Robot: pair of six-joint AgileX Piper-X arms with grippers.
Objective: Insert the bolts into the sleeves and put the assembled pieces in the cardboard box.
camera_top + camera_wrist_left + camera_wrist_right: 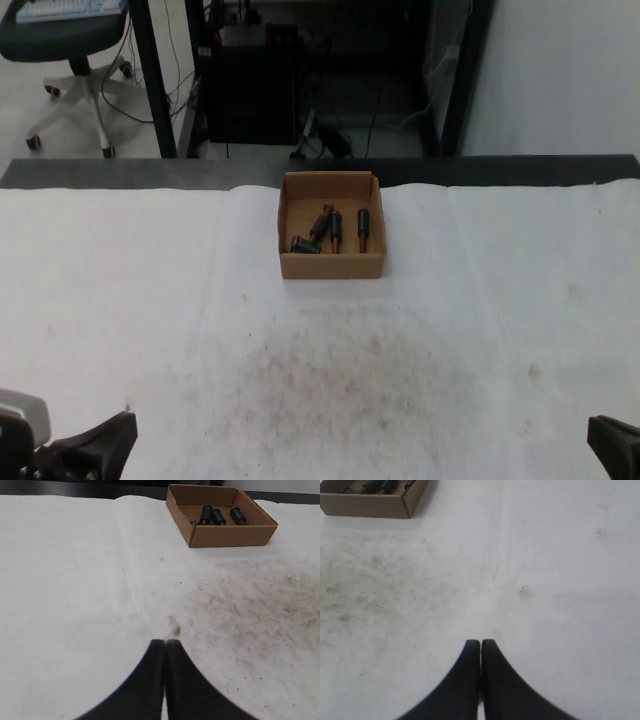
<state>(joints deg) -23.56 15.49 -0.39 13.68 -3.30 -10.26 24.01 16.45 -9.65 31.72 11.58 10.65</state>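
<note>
**Left hand** (165, 642): fingers pressed together tip to tip, with nothing between them. It hung low over the near left part of the table (560, 170), well apart from the task's things.

**Right hand** (480, 642): fingers likewise together, gripping nothing. It was low over the near right part of the table, also well apart from the box.

**Cardboard box** (331, 265): an open-topped box standing flat on the far middle of the table, between the two arms' sides and nearer the far edge.

**Black pieces** (336, 228): several short black pieces lay on the floor of the box. One (363, 228) lay by itself toward the right wall. The others were grouped just beside each other toward the left, and one of these (305, 245) lay crosswise at the near left corner. I could not tell whether each bolt sat fully in its sleeve.

**White cloth** (150, 300): covered the table, with a lengthwise crease left of the box.

**Dark speckled stain** (360, 370): spread over the cloth on the near side of the box.
</note>
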